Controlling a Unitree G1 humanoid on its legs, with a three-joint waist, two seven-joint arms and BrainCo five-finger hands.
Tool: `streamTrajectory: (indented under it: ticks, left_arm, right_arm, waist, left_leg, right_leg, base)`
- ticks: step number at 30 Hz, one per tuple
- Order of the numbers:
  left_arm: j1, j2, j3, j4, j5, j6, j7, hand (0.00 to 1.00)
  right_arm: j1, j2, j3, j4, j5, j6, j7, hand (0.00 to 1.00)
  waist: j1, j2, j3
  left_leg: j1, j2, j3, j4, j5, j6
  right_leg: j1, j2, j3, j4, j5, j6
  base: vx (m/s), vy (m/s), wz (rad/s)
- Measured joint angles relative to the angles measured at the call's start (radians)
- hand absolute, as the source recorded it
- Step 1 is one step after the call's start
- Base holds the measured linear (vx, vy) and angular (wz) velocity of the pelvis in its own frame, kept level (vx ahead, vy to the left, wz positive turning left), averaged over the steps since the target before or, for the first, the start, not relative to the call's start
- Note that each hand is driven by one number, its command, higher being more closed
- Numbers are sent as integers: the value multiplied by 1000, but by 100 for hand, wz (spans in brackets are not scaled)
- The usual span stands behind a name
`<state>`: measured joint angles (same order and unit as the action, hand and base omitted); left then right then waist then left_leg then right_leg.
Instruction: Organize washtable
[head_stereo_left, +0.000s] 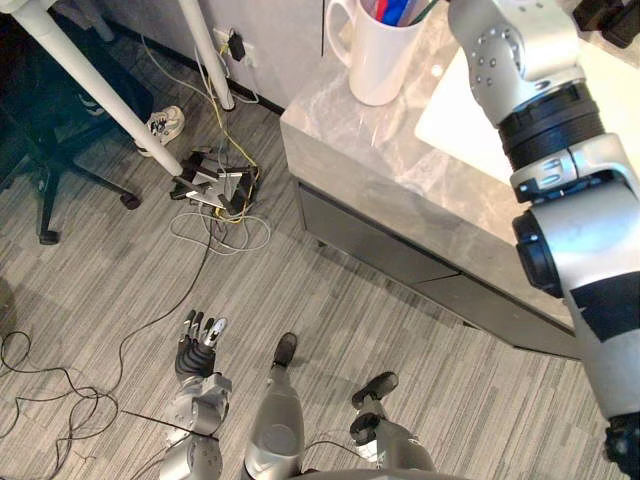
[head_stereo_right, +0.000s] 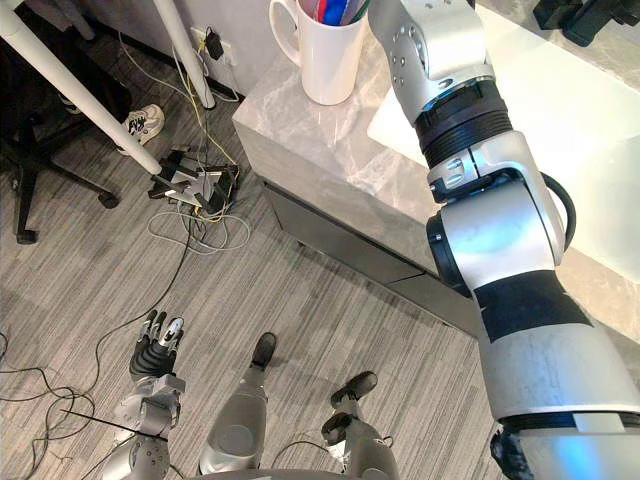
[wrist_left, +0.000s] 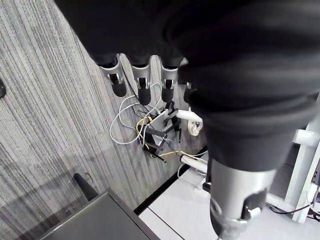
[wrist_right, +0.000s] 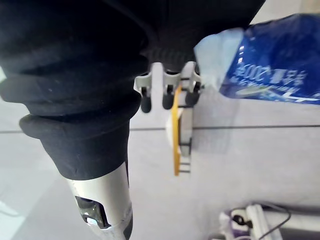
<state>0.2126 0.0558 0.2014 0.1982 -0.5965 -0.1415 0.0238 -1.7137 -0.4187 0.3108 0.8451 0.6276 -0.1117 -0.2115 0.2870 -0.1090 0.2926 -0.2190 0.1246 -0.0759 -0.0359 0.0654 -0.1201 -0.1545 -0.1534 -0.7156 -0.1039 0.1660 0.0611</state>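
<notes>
My right arm (head_stereo_right: 500, 240) shows silver-grey shells, a rounded joint dotted with small screws, a black ribbed ring and a black patch below it; my left hand (head_stereo_left: 195, 355) has silver fingers (wrist_left: 142, 82) with dark tips, back and wrist under a dark ribbed cover.

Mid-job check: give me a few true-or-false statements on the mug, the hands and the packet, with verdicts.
1. The mug stands on the counter. True.
2. The left hand holds the mug. False: it hangs open, low over the floor, away from the counter.
3. A blue packet lies just past the right hand. True.
4. The mug is empty. False: blue and red items stand in it.
</notes>
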Motion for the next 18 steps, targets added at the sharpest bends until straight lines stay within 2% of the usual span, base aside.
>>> streamTrajectory:
  ticks: [2,7,11,15,18]
  left_arm:
    - [-3,0,0,0,0,0,0,0]
    - [-44,20,7,9,0,0,1,0]
    - [-46,50,11,31,0,0,2,0]
    - [-44,59,49,31,0,-1,6,0]
    - [-36,79,79,31,0,-1,25,0]
  right_arm:
    - [-35,-33,-11,-7,8,-5,-6,0]
    - [-128,-149,-51,-9,45,-64,-28,0]
    - [-131,-196,-65,-9,72,-81,-48,0]
    - [-131,-242,-63,-11,112,-114,-48,0]
    - [-92,-303,-62,-119,152,-142,-49,0]
  waist:
    - [-2,0,0]
    - [-10,-12,-10]
    - [-51,-22,-57]
    - [-58,-20,-110]
    - [-96,-17,-141]
  left_leg:
    - [10,0,0,0,0,0]
    - [36,-1,5,-1,0,0]
    - [56,-2,12,-3,0,0]
    - [90,4,54,-13,-1,0]
    - [114,5,89,-17,-4,2]
  right_leg:
    - [11,0,0,-1,0,0]
    - [33,3,6,-2,0,0]
    - [48,4,16,-2,0,0]
    - [48,9,61,-2,4,-6]
    - [48,11,97,-2,10,-14]
  base:
    - [-3,32,1]
    - [-25,34,-3]
    - [-15,28,-6]
    - [-13,21,-29]
    - [-48,27,-30]
